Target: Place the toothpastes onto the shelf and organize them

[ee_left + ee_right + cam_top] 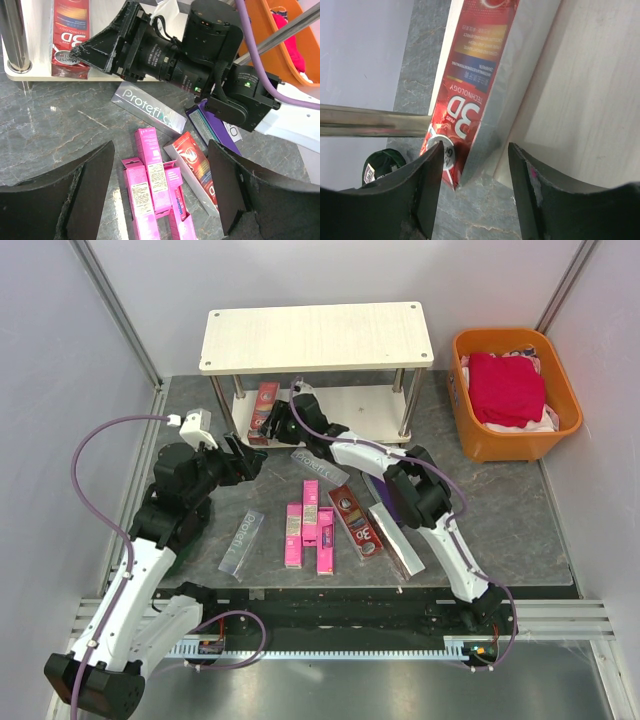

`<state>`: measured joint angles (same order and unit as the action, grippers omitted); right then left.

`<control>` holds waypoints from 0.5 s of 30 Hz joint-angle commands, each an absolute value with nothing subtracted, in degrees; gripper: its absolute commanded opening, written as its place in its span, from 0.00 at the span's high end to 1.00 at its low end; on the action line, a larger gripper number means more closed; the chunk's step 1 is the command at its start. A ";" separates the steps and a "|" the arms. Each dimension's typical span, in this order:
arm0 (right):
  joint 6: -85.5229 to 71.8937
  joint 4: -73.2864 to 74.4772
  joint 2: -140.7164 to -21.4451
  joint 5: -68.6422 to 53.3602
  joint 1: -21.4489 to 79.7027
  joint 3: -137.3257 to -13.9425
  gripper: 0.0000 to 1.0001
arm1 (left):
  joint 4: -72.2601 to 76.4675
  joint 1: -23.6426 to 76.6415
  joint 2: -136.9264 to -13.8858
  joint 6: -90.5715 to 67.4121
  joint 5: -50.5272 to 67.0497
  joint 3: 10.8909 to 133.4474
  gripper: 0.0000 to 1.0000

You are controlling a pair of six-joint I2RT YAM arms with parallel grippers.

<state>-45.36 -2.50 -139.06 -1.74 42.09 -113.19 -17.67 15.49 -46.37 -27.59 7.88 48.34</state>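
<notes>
Leftmost, the left gripper (161, 147) hangs with jaws spread and empty to the left of the pink cartons (150, 190) on the table (55, 125). Further right, the red 3D carton (465, 95) lies along the left end of the shelf's lower board (580, 100). Its long axis runs straight away from the right gripper (476, 150), whose fingers (427, 190) straddle its near end; whether they pinch it I cannot tell.

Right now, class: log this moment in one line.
left gripper: open, empty | right gripper: open, astride red carton on shelf | pink cartons: on table
</notes>
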 commanded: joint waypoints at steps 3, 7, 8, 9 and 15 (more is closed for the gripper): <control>-41.93 -1.14 -129.49 -0.35 41.04 -102.93 0.31 | -16.35 15.29 -46.14 -27.33 8.70 47.20 0.17; -39.29 -1.76 -122.88 1.14 40.96 -95.12 0.22 | -16.17 15.29 -48.33 -27.60 8.61 46.32 0.16; -38.33 -1.58 -121.48 1.23 40.96 -93.88 0.20 | -16.08 15.38 -49.12 -27.68 8.96 46.32 0.15; -37.71 -1.50 -118.85 1.40 40.96 -91.34 0.15 | -16.08 15.29 -50.44 -27.60 9.23 46.32 0.15; -32.44 2.98 -107.69 5.00 40.96 -80.10 0.02 | -15.30 15.47 -56.58 -27.77 11.60 46.58 0.15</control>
<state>-37.65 0.03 -116.62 1.72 40.88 -85.73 -17.45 15.49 -53.45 -27.59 9.02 46.70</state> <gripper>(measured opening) 0.951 0.851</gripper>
